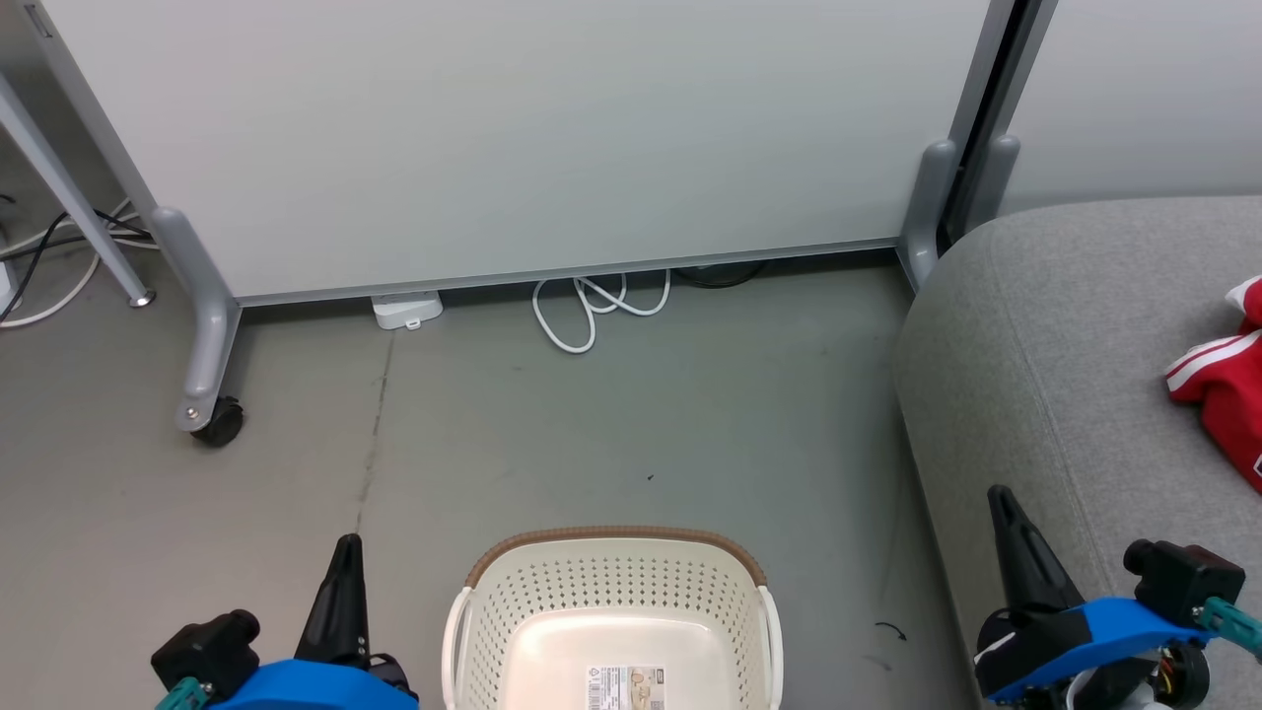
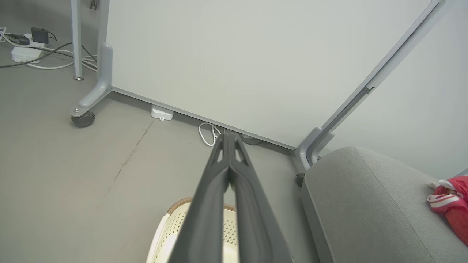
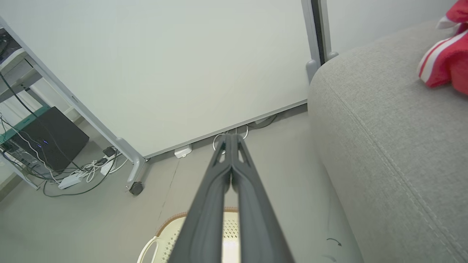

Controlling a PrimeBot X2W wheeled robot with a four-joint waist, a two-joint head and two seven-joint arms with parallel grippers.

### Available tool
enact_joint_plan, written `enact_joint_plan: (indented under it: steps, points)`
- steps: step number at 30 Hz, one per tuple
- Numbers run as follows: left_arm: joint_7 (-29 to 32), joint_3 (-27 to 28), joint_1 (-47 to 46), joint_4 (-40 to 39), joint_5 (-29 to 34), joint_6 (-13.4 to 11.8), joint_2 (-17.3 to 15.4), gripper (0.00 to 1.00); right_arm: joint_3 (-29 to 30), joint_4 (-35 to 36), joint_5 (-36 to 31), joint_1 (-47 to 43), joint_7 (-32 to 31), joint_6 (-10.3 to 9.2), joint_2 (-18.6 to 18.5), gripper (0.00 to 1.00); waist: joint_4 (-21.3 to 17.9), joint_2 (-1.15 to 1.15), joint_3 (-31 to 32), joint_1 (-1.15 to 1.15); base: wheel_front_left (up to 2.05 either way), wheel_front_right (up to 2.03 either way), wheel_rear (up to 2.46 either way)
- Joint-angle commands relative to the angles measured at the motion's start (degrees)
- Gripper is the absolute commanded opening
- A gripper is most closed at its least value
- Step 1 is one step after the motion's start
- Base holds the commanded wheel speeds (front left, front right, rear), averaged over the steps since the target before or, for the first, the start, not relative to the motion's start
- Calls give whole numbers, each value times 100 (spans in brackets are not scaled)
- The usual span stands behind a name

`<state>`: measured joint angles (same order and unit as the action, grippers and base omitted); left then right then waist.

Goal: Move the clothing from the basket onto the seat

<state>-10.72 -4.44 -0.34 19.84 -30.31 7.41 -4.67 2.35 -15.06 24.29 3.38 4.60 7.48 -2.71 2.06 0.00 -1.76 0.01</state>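
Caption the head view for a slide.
Shut left gripper and shut right gripper hover either side of the basket; red clothing lies on the grey seat at right.

No text is legible; a sticker (image 1: pixel 625 687) on the basket (image 1: pixel 611 582) floor bears unreadably small print.
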Motion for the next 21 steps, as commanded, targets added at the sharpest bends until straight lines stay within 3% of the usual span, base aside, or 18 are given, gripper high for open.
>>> enact_joint_plan:
  steps: [1,21]
  points:
    - [64,71,-197,-122,-296,2,-5,0,32,105,327,110,-41,0,-13,0,-4,0,3,0,0,0,0]
    - [473,313,-315,-253,-1864,4,17,0,133,117,2021,172,-318,1,-16,0,-40,0,31,0,0,0,0]
